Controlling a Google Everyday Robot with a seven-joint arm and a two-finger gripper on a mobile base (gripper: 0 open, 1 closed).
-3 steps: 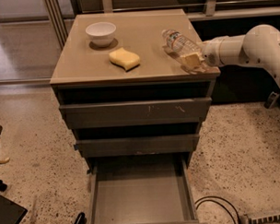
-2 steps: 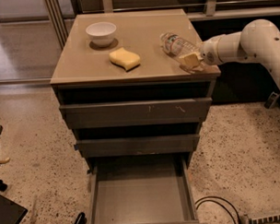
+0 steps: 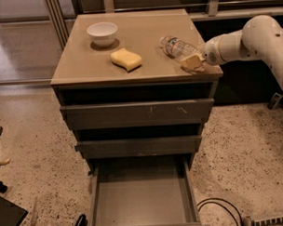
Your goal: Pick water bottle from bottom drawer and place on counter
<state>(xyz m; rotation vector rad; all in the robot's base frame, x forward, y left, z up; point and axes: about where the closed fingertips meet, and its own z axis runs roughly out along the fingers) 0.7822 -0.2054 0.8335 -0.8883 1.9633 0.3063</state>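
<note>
The water bottle (image 3: 177,46), clear with a white cap, lies tilted low over the right side of the counter (image 3: 131,75), cap pointing left. My gripper (image 3: 193,61) reaches in from the right on the white arm and is opening at the bottle's base end near the counter's right edge. The bottom drawer (image 3: 143,198) is pulled open below, and its grey floor holds nothing.
A white bowl (image 3: 102,33) and a yellow sponge (image 3: 125,59) sit on the left half of the counter. Two upper drawers (image 3: 137,114) are closed. A black cable (image 3: 219,210) lies on the speckled floor at the lower right.
The bottle has sunk slightly toward the counter top with the gripper still at its base. The arm has barely shifted.
</note>
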